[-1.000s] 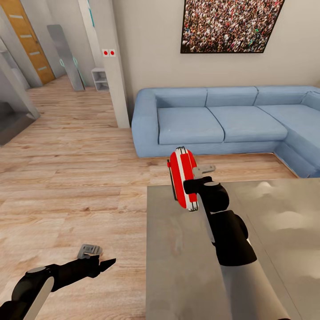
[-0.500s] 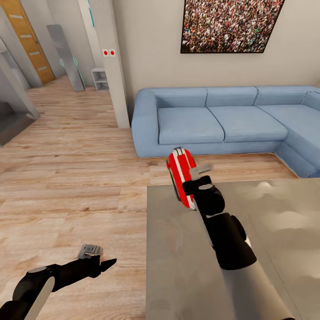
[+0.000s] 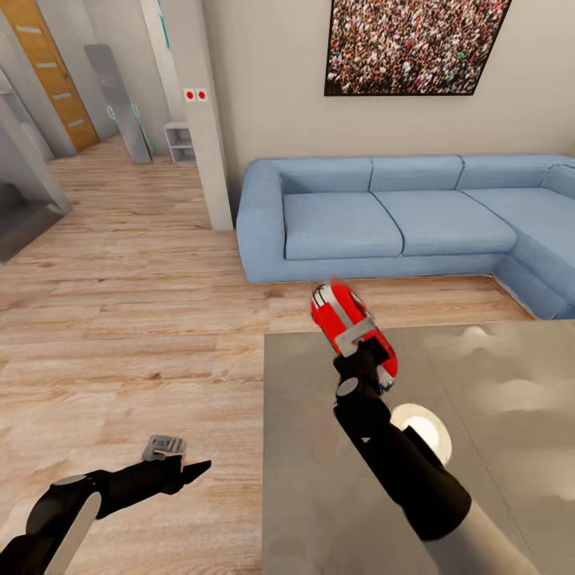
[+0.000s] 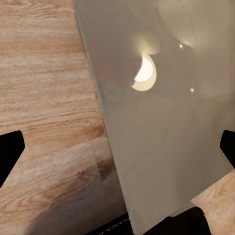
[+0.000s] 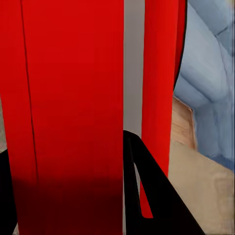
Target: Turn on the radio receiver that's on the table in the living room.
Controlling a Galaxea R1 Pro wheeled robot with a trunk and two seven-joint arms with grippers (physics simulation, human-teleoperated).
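One radio receiver [image 3: 351, 323], red with white stripes, is tilting at the far left edge of the one grey table [image 3: 319, 479]. The right gripper [image 3: 361, 345] is touching it, finger state unclear. The left gripper [image 3: 190, 471] is hovering over the floor [image 3: 128, 319], fingers spread.

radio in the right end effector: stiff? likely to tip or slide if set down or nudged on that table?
The radio receiver looks like a rigid, hard red shell, so probably stiff. It is tall and narrow with rounded corners and sits tilted at the right end effector, so on edge it would likely tip. The table is glossy, so it may well slide when nudged.
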